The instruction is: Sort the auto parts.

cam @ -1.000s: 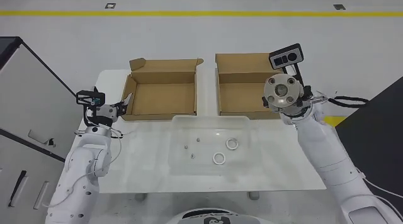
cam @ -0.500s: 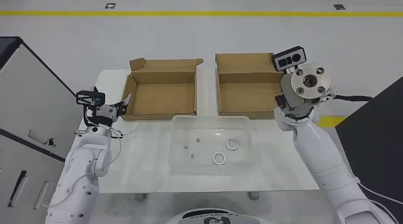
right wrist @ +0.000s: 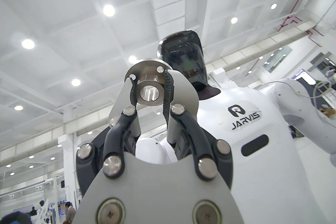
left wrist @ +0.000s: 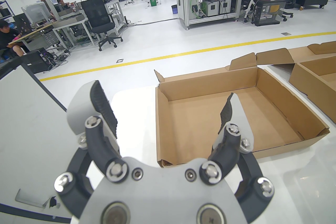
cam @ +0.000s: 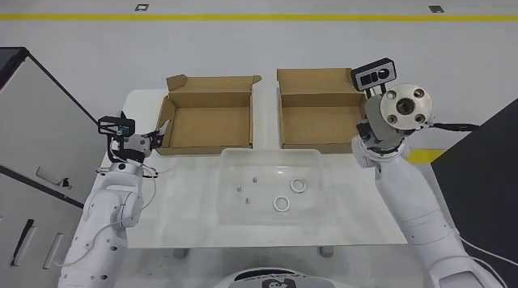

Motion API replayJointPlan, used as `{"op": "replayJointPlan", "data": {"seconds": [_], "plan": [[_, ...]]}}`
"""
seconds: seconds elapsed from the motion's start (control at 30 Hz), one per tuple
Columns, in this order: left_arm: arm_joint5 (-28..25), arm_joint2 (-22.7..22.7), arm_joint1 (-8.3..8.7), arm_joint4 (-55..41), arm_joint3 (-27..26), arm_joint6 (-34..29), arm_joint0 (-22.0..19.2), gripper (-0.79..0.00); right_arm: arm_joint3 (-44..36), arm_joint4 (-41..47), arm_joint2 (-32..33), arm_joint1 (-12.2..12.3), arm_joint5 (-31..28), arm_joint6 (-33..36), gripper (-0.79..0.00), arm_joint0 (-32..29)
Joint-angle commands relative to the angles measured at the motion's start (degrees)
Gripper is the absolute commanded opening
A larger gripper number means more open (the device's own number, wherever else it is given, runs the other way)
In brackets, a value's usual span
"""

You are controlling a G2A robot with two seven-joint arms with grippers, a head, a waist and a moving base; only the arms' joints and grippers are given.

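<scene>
Flanged metal hub [right wrist: 147, 86] sits clamped between your right gripper's [right wrist: 150, 87] fingers, held high beside the right cardboard box [cam: 320, 122]; your left gripper [left wrist: 164, 101] hovers over the tabletop [cam: 186, 207] by the left box [cam: 209, 126], fingers apart.

1. Arms [cam: 413, 199]: smooth, rounded white shells; a black cable [cam: 449, 127] and a black camera box [cam: 373, 75] at the right wrist.
2. Left gripper [left wrist: 162, 88] and right gripper [right wrist: 150, 83]: silver fingers, black ribbed pads [left wrist: 103, 104], black links, round silver screws.
3. Torso [right wrist: 262, 114]: glossy white, black logo, black pill-shaped slot.
4. Head [right wrist: 183, 57]: dark glossy visor.
</scene>
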Motion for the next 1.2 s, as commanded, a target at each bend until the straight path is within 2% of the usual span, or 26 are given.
{"op": "replayJointPlan", "data": {"seconds": [0.0,0.37,1.17], "plan": [[0.0,0.0,0.0,0.0,0.0,0.0,0.0,0.0,-0.11,-2.24,0.57,-0.04,-0.64,-0.05,-0.785,0.12],[0.0,0.0,0.0,0.0,0.0,0.0,0.0,0.0,-1.07,-9.5,2.32,-0.4,-2.14,-1.26,-0.785,-0.58],[0.0,0.0,0.0,0.0,0.0,0.0,0.0,0.0,-1.22,-8.69,2.49,-0.68,-1.73,-1.48,-0.785,-0.95]]}}
